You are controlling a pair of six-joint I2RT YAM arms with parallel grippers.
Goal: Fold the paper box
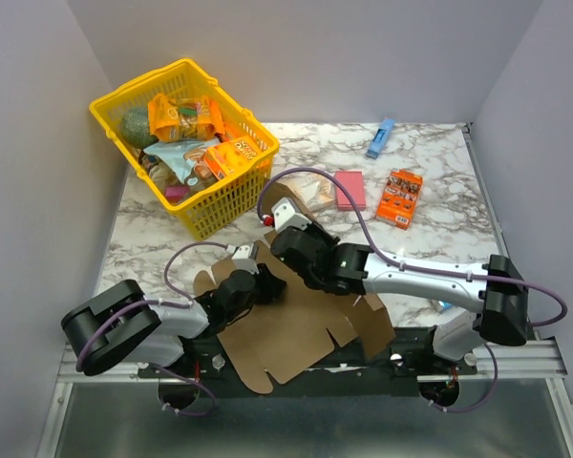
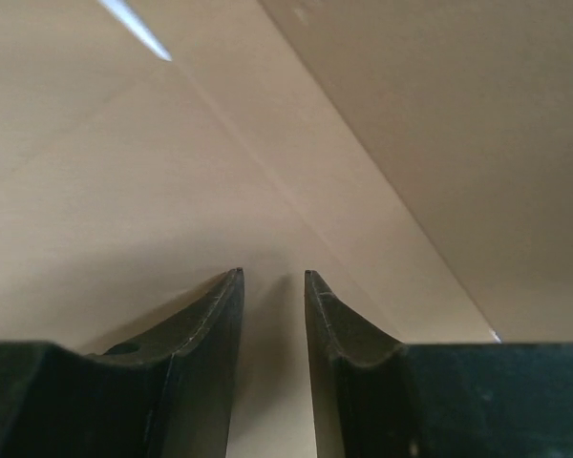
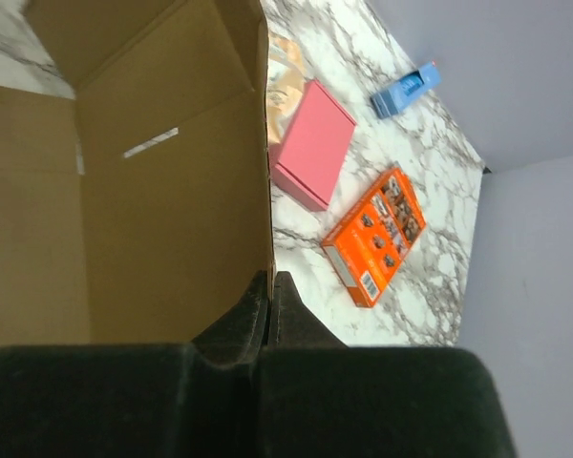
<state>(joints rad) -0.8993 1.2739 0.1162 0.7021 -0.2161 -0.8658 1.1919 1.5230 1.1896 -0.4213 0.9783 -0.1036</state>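
Note:
The paper box (image 1: 296, 334) is a flat brown cardboard sheet with flaps and slits, lying at the near middle of the table and partly over the arm bases. My right gripper (image 1: 288, 236) is shut on the edge of a side flap and holds it raised. The right wrist view shows the jaws (image 3: 270, 279) pinching that flap edge, with the cardboard (image 3: 172, 219) to their left. My left gripper (image 1: 263, 283) is over the sheet's left part. In the left wrist view its fingers (image 2: 272, 277) stand slightly apart with nothing between them, close to the cardboard (image 2: 172, 172).
A yellow basket (image 1: 231, 196) full of snack packs stands at the back left. A pink box (image 1: 351, 189), an orange snack box (image 1: 399, 197) and a blue item (image 1: 381, 137) lie on the marble table behind the sheet. They also show in the right wrist view: the pink box (image 3: 313, 143), the orange box (image 3: 374, 234) and the blue item (image 3: 406, 89).

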